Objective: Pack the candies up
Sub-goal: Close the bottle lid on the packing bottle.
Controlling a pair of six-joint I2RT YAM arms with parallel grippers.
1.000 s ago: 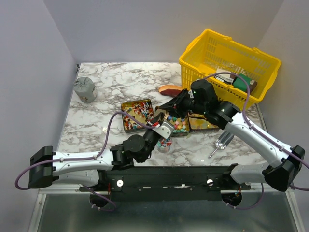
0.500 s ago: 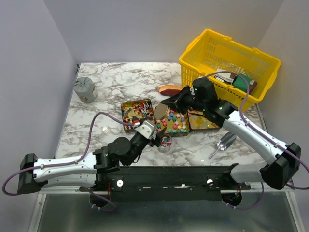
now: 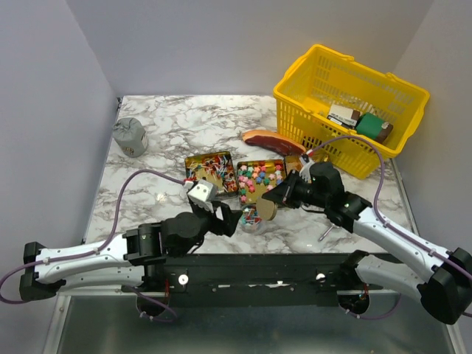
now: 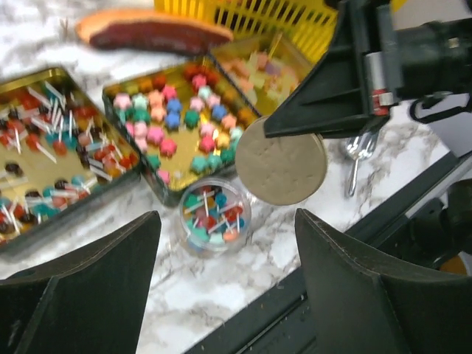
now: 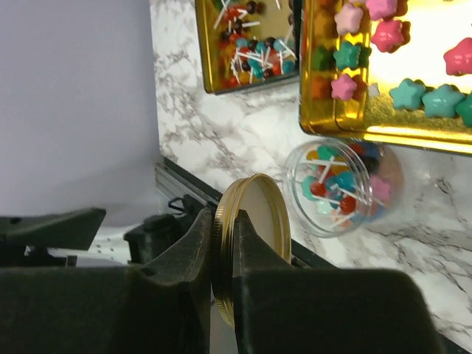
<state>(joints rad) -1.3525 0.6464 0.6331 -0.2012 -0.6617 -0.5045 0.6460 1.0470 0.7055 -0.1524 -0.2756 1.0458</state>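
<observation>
A small clear jar of coloured candies stands open on the marble near the front edge, also seen in the left wrist view and the right wrist view. My right gripper is shut on a round gold lid, held on edge just right of the jar. My left gripper stands open just left of the jar, holding nothing. Behind the jar lie gold tins: one with stick candies, one with pastel star candies, one with yellow pieces.
A yellow mesh basket with boxed packets stands at the back right. A reddish-brown steak-shaped slab lies behind the tins. A grey pouch sits at the far left. A metal scoop lies right of the jar, under my right arm.
My left gripper has opened and drawn back to the near left. My right gripper has carried the gold lid from over the tins down beside the jar.
</observation>
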